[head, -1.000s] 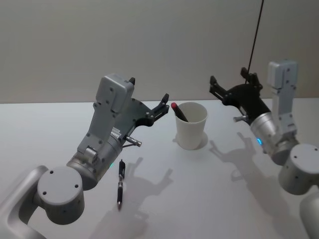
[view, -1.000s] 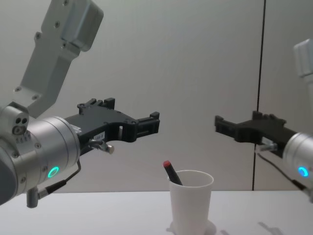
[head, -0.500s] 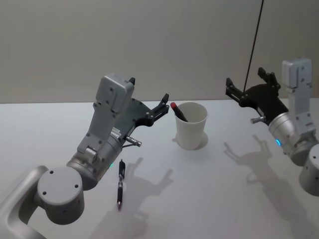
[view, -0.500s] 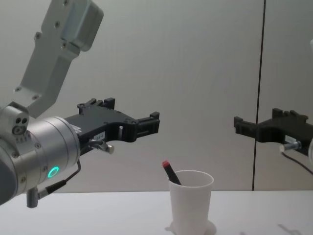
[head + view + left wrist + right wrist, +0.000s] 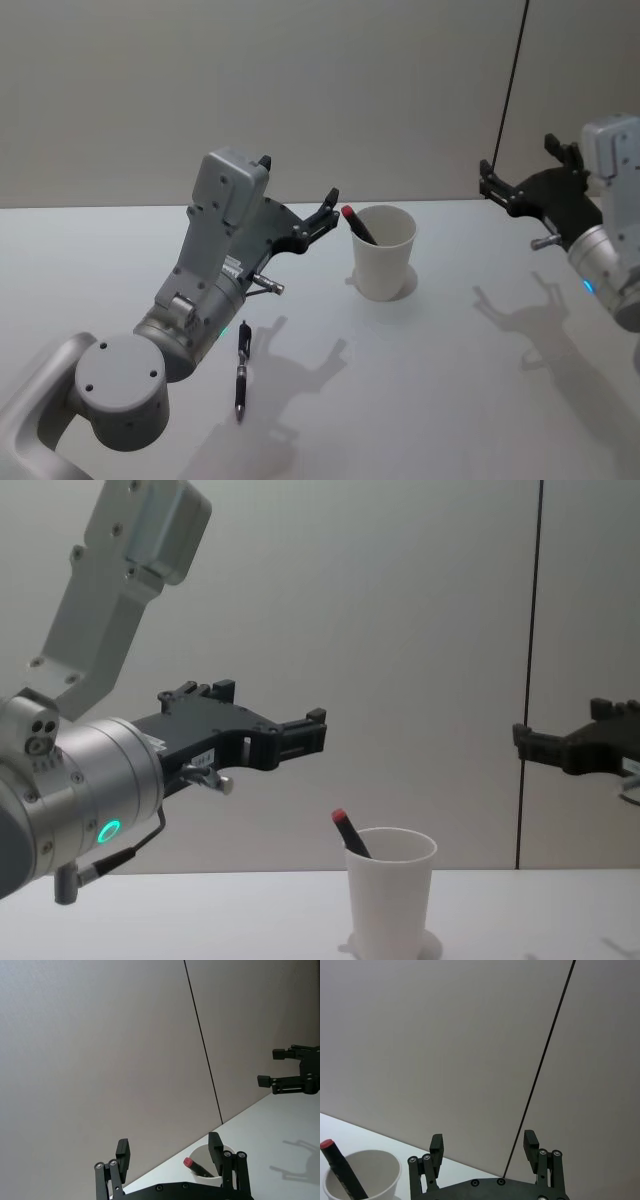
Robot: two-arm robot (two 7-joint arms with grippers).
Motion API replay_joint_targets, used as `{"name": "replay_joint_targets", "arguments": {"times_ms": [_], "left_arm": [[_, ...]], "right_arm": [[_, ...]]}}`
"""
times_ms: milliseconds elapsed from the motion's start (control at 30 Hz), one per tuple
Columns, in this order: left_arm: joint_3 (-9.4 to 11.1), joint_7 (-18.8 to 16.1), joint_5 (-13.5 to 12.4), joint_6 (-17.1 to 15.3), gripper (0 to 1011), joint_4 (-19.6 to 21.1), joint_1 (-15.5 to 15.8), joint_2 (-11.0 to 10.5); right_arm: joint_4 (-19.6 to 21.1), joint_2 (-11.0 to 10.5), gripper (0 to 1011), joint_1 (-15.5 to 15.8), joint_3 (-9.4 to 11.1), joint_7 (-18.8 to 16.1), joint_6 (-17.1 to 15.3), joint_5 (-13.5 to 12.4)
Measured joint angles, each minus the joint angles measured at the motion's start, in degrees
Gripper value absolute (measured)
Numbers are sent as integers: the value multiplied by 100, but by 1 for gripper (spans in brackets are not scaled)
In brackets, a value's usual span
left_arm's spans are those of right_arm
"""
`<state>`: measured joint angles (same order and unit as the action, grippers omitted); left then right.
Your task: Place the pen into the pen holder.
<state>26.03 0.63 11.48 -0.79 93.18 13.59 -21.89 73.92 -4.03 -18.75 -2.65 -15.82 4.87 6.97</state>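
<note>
Hovering spread beside the pen holder (image 5: 384, 262), left tool (image 5: 169, 1144) points forward; right tool (image 5: 483, 1139), spread, hangs well apart.

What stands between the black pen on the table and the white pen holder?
Nothing visible lies on the table between the black pen and the pen holder. The open left gripper hangs in the air left of the rim. A red-capped pen already leans inside, leaving room. The right gripper is off to the right.

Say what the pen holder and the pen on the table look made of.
Pen holder: matte white paper or thin plastic, going by its dull surface and thin rim. Loose pen: probably dark plastic with pale glints; too small to confirm.
</note>
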Motion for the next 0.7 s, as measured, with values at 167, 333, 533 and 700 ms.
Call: {"name": "replay_joint_targets", "arguments": {"times_ms": [167, 333, 533, 700], "left_arm": [[0, 0, 0, 0, 1003, 0, 0, 0], [0, 0, 0, 0, 1003, 0, 0, 0], [0, 0, 0, 0, 1003, 0, 0, 0], [0, 0, 0, 0, 1003, 0, 0, 0]], "right_arm": [[15, -88, 1002, 22, 57, -33, 20, 112], [29, -163, 1002, 55, 112, -64, 49, 190], [73, -261, 1002, 115, 186, -109, 65, 249], [127, -337, 1002, 171, 245, -148, 66, 275]]}}
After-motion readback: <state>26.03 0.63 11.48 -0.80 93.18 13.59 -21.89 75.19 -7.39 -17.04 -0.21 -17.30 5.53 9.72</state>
